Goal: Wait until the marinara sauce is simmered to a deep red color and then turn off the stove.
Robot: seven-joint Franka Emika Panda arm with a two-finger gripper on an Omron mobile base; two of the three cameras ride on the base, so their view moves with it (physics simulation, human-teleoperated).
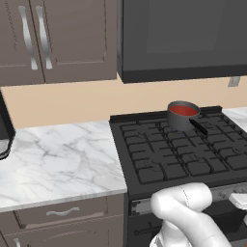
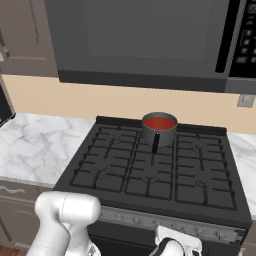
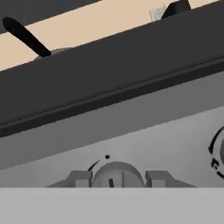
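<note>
Saucepan handle points toward stove front; sauce red. Gripper clenched on knob. No legible writing.

The marinara sauce is a smooth red pool inside a small dark grey saucepan, which stands upright on a rear burner of the wide black stove, handle pointing forward.

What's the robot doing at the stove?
A small saucepan of red marinara sauce sits on a back burner of the black stove. The robot's arm is reaching down to the silvery knob strip at the front. In the hand view its fingers sit on either side of one round knob, shut on it.
</note>
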